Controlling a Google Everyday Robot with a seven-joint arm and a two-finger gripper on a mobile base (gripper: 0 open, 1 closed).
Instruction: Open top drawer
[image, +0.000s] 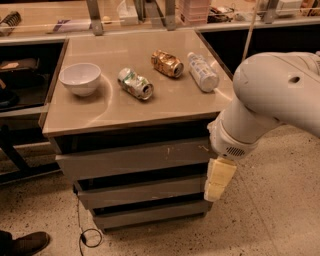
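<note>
Top drawer is seen shut, front panel slanted, grey, with small pale scratches right of centre. It is placed directly under the tabletop, as the widest and highest of three stacked fronts. The middle drawer and bottom drawer are seen below it, each narrower, both shut.

The gripper is held at the cabinet's right front corner, pointed down, pale yellow, hung from the white arm. It is seen level with the middle drawer's right end, just below the top drawer's right edge. Contact with the cabinet cannot be told. Whether the gripper is open or closed cannot be told from this angle.

On the tabletop a white bowl is set upright at the left. A crushed green-and-silver can is laid on its side near the centre. A crushed gold can is laid behind it to the right. A clear plastic bottle is laid on its side near the right edge, close beside the gold can.

A dark shoe is seen at the lower left on the speckled floor, and a thin cable is looped near the cabinet base.
</note>
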